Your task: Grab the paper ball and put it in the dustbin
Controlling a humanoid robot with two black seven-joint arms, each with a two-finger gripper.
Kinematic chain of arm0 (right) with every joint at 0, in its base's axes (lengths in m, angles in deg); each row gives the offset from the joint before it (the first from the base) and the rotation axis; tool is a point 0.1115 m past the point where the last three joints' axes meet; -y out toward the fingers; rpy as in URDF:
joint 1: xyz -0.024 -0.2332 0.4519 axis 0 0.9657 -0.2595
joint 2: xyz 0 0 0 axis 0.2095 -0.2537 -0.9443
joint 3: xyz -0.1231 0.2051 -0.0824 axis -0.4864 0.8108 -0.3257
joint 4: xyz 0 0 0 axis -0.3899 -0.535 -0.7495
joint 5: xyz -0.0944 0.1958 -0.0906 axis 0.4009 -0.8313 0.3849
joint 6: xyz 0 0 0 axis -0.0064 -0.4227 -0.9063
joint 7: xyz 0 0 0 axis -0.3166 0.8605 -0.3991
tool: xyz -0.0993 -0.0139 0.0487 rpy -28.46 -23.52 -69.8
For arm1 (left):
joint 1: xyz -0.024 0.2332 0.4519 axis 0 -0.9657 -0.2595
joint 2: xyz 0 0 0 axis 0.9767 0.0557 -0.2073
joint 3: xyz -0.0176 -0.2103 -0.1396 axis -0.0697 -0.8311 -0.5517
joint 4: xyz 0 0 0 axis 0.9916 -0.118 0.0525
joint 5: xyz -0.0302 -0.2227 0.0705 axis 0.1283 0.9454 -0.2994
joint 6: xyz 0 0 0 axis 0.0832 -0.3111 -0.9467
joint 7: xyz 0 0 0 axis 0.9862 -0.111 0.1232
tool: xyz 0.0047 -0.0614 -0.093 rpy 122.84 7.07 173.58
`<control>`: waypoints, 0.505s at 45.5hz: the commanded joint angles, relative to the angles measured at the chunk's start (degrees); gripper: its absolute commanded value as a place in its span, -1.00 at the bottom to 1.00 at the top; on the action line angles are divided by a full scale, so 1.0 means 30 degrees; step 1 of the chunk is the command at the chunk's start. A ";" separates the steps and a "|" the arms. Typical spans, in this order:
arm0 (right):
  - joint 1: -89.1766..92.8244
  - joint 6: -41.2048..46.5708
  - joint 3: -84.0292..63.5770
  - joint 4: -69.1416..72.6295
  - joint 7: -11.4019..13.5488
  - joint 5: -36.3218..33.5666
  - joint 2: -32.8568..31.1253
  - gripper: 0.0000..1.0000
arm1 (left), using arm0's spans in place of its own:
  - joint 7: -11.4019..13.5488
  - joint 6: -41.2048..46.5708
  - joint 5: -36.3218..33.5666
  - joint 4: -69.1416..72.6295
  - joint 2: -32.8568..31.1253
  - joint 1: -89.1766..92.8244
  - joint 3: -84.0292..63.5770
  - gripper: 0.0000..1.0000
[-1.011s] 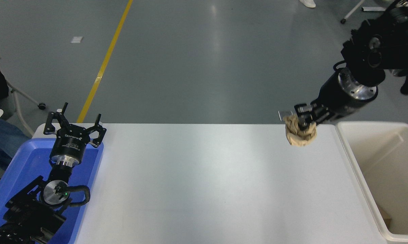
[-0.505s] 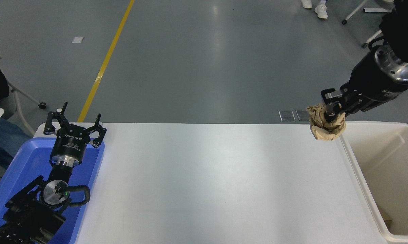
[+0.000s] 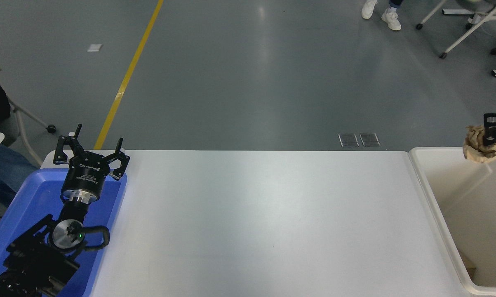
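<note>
While the left pincer [image 3: 90,149] sits parked at the near left with its fingers spread wide and nothing in them, it rests over the blue tray [image 3: 17,214] at the left end of the white worktop [image 3: 252,222]. At the near right stands the dustbin [image 3: 431,206], a big cream tub with deep smooth walls, pushed right up against the right end of the worktop. Something small and brown lies down at its bottom near corner, too little of it showing to tell what it is. Farther back, over the far end of the dustbin, hangs the paper ball [image 3: 480,144]. It is up in the air, just above the far rim, not touching the tub. The right pincer [image 3: 494,133] comes in from the right edge and is closed on the ball. Its black fingers squeeze the top right part of the ball, and most of the crumpled paper bulges out below and to the left of them. Beyond the worktop is grey floor with a yellow line [image 3: 128,74], and a person's white shoes [image 3: 381,12] at the very top.
</note>
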 commanded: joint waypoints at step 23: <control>1.7059 -0.7579 0.8273 -1.1023 0.0127 -0.0111 0.5349 -1.00 | 0.0019 0.0005 0.0001 -0.0001 0.0000 0.0057 0.0000 1.00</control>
